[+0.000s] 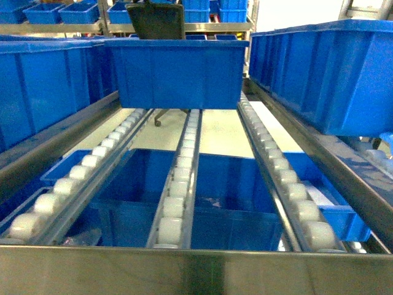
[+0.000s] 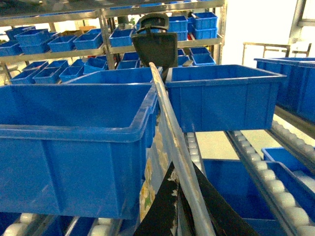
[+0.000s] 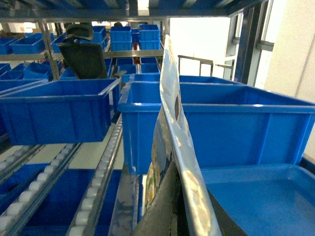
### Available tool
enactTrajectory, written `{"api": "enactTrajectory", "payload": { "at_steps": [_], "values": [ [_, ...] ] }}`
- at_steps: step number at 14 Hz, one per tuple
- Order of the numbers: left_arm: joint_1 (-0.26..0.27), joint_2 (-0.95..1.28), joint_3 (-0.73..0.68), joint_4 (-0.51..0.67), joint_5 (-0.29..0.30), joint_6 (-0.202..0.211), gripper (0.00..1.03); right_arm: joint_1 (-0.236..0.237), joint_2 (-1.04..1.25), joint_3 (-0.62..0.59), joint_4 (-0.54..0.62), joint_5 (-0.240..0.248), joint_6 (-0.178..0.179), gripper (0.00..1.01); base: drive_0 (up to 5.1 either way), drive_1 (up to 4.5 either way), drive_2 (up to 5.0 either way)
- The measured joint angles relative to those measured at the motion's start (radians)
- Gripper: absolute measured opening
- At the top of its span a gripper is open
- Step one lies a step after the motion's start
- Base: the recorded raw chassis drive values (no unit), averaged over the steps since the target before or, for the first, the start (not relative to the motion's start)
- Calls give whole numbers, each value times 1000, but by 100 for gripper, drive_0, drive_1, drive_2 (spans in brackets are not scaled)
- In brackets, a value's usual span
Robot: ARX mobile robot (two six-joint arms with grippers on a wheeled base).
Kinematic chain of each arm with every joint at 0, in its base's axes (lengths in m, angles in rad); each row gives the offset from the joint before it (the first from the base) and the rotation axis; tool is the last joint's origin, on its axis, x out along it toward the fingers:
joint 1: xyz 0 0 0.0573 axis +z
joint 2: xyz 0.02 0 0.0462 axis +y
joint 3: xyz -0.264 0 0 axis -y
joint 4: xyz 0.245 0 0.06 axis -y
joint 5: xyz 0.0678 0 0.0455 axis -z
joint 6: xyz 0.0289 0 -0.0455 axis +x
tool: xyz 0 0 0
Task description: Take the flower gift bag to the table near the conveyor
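Observation:
The flower gift bag [image 2: 149, 188] shows as a glossy pale sheet with a yellow-green flower print, seen edge-on and rising up the middle of the left wrist view. My left gripper [image 2: 173, 169] is shut on its lower edge, the dark fingers pinched together. In the right wrist view the same bag [image 3: 170, 101] stands edge-on with my right gripper [image 3: 176, 172] shut on it. Neither the bag nor a gripper appears in the head view. The conveyor [image 1: 178, 184], with steel lanes and white rollers, runs away ahead of me. The table is out of view.
Blue bins sit on the lanes: one straight ahead [image 1: 178, 74], one at the right [image 1: 331, 67], one close beside the bag [image 2: 74, 147] and another [image 3: 221, 128]. Blue trays [image 1: 227, 190] lie under the rollers. A steel rail [image 1: 196, 270] crosses the front. A dark chair back [image 1: 156, 21] stands beyond.

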Motion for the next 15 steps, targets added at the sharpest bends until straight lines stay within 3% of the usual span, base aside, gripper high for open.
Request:
{"api": "enactTrajectory", "payload": {
  "at_steps": [15],
  "values": [
    [0,0,0,0,3,0,4,0,0,0,-2,0,0,2,-512,234,234]
  ]
}}
